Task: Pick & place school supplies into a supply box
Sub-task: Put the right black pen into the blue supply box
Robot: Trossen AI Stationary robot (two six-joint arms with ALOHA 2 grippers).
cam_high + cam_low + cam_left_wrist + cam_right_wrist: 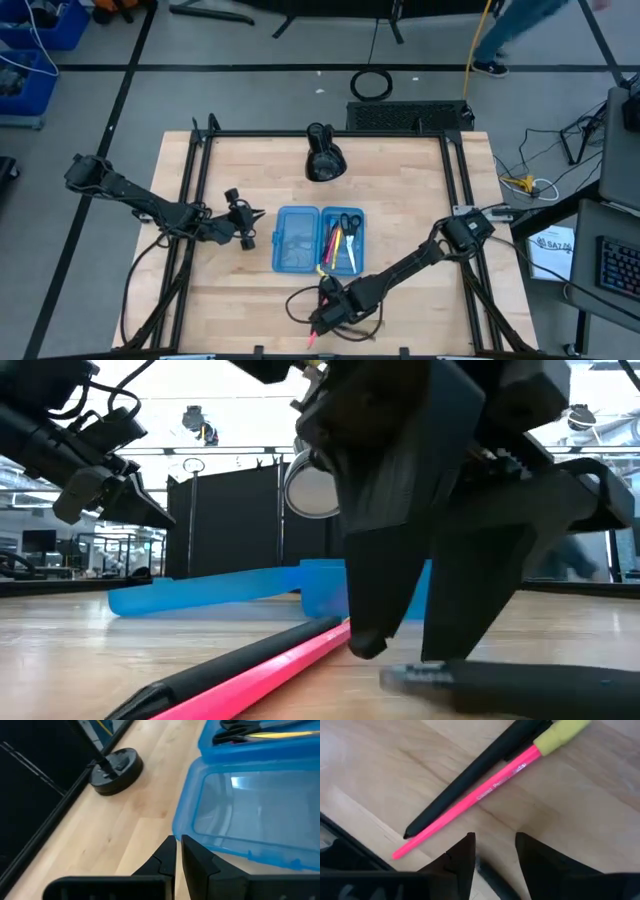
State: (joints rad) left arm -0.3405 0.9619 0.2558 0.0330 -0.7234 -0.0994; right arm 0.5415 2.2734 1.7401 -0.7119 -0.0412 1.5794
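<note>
The surface (pixel 400 190) carries the open supply box (pixel 318 239) at its middle, with scissors (pixel 347 222) and some pens in its right half. The left gripper (pixel 247 218), closed and empty, waits beside the box. The right gripper (pixel 328 312), fingers apart, hangs low over the pink pen (pixel 470 802) and black pen (pixel 475 772) lying near the front edge. Picking seems in hand; next it must straddle one pen and close.
</note>
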